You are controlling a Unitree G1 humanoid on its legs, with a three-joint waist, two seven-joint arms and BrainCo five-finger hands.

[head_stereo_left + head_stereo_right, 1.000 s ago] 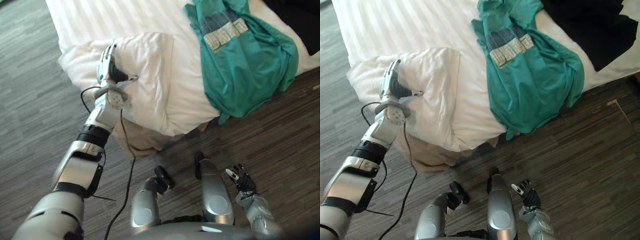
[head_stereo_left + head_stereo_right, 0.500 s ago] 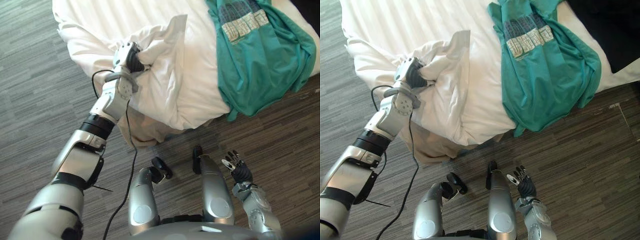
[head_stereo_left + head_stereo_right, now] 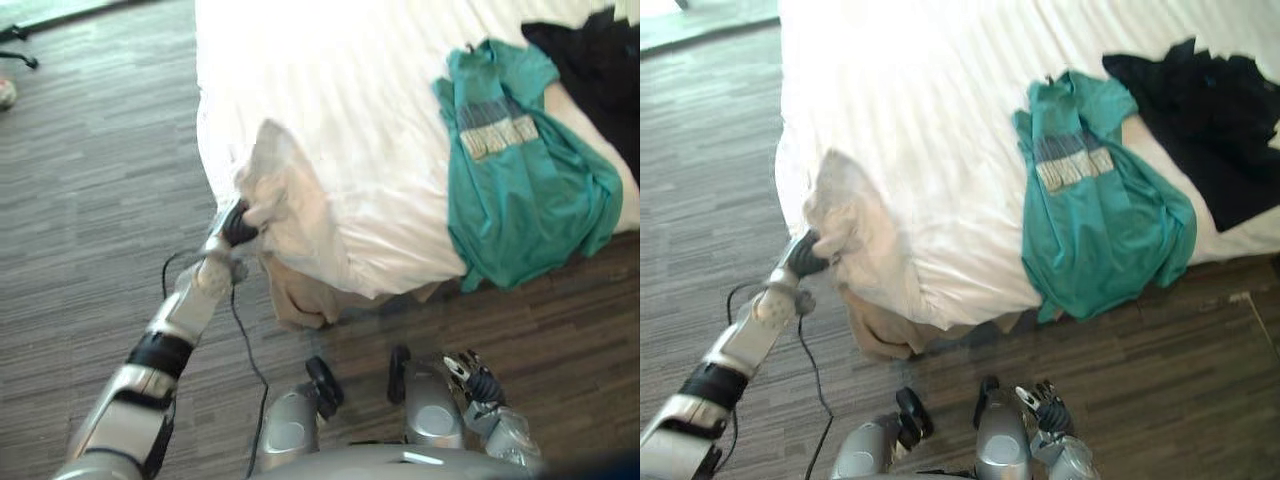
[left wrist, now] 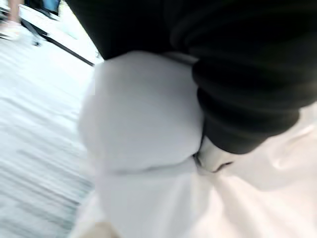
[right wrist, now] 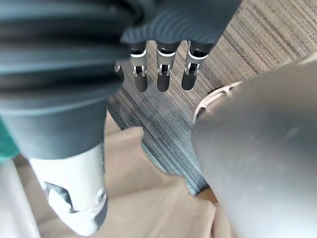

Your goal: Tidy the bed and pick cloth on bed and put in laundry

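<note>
One-handed, seemingly drawing white bedding (image 3: 330, 120) flat by its bunched corner, left hand (image 3: 240, 226) sunk into it, grip impossible to tell; needing a level, steady pull. Leaving green shirt (image 3: 520, 190) and black garment (image 3: 1210, 120) on the bed, well beyond that hand, blocking nothing. Hanging right hand (image 3: 470, 378) low, loosely spread.

No legible text or labels.

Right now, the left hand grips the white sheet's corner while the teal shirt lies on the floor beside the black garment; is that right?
No: the teal shirt lies on the bed instead, as the right eye view shows. The left hand grips the white sheet at its corner, and the black garment is beside the shirt.
</note>
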